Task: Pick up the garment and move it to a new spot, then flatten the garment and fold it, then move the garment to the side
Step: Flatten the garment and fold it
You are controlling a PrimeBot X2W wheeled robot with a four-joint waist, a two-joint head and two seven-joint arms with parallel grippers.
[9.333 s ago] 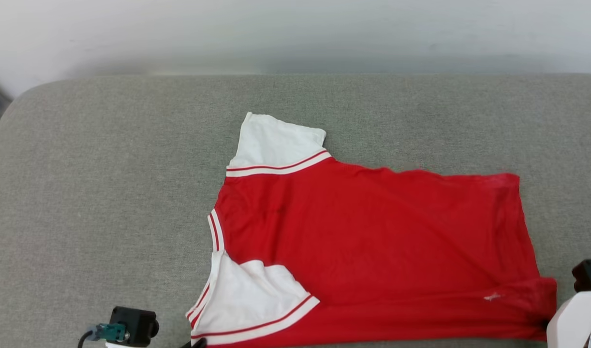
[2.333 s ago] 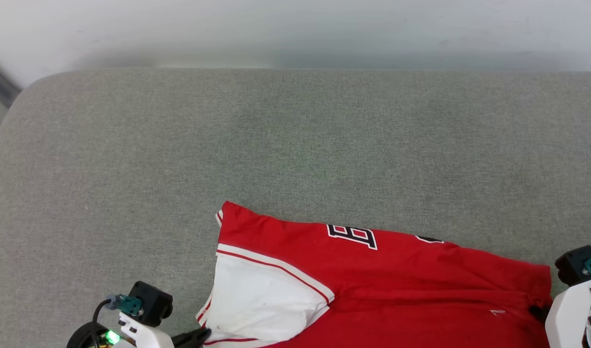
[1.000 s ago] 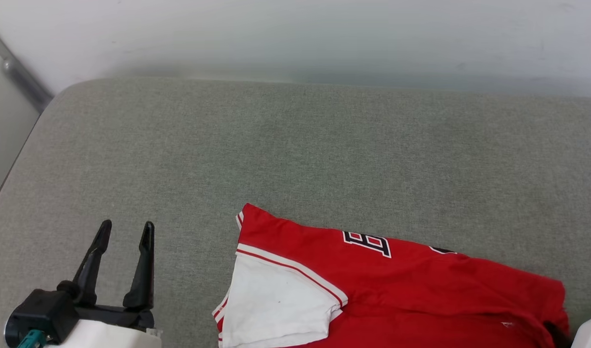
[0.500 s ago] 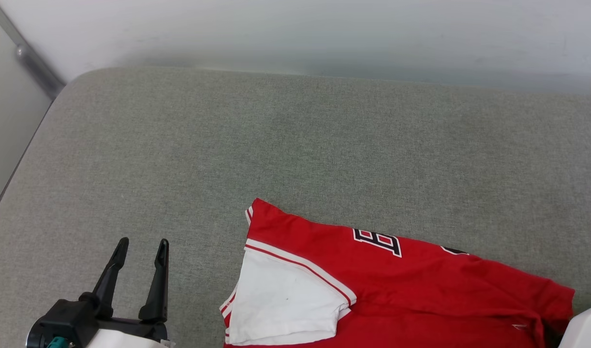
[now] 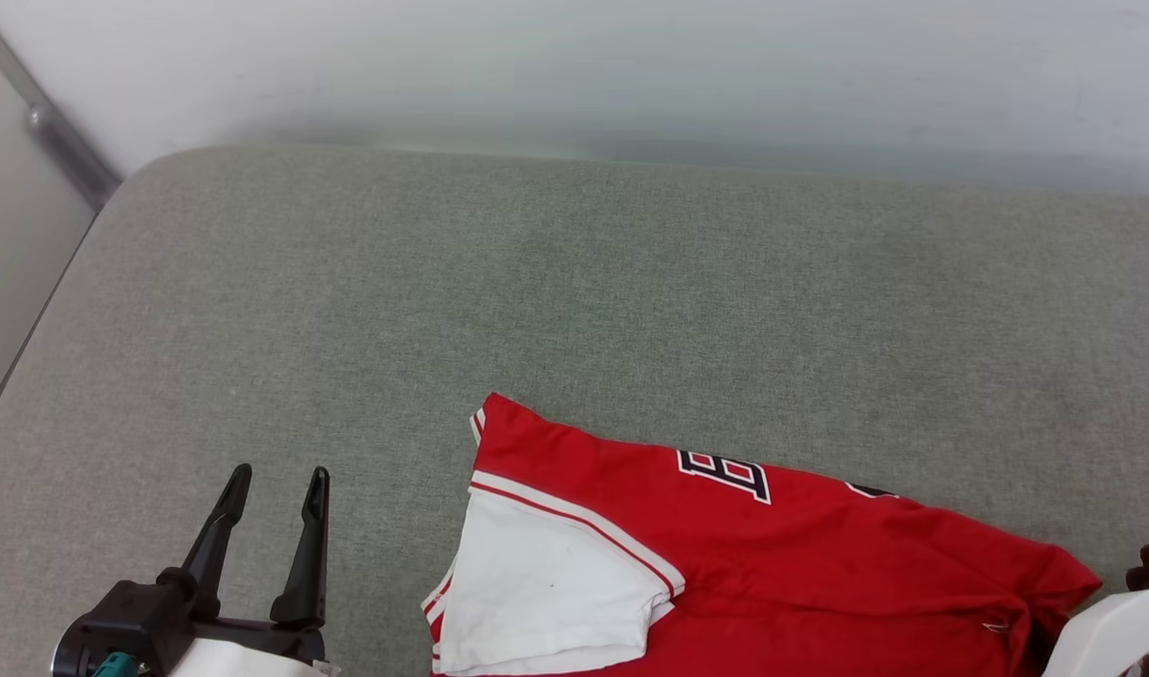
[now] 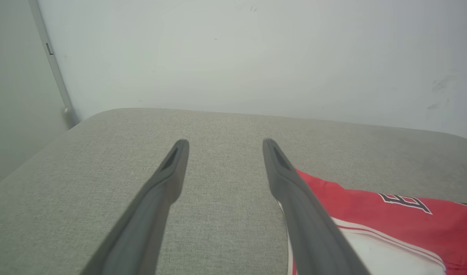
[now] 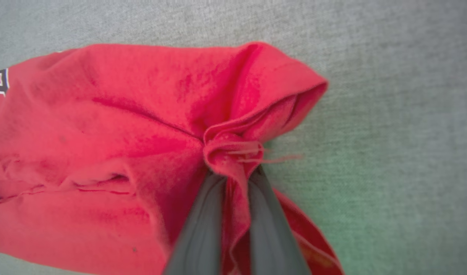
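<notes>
The garment (image 5: pixel 772 555), a red T-shirt with a white sleeve (image 5: pixel 546 592) and black-and-white lettering, lies folded over at the near edge of the grey cushion. My right gripper (image 7: pixel 235 172) is shut on a bunched red corner of the garment (image 7: pixel 122 114) at its right end. The cloth puckers between the two dark fingers. In the head view the pale right forearm (image 5: pixel 1101 639) sits at that corner. My left gripper (image 5: pixel 280 473) stands open over bare cushion, left of the sleeve. From the left wrist its own gripper (image 6: pixel 224 143) holds nothing, with the garment (image 6: pixel 390 214) to its right.
The grey upholstered cushion (image 5: pixel 537 282) stretches wide beyond and to the left of the shirt. A white wall (image 5: pixel 574 66) runs along its far edge. A metal strip (image 5: pixel 57 141) stands at the upper left, where the cushion's left edge drops off.
My right gripper has shut on the garment's right corner, which now looks pinched. The head view has shifted slightly. The left gripper has opened and moved up and away.
</notes>
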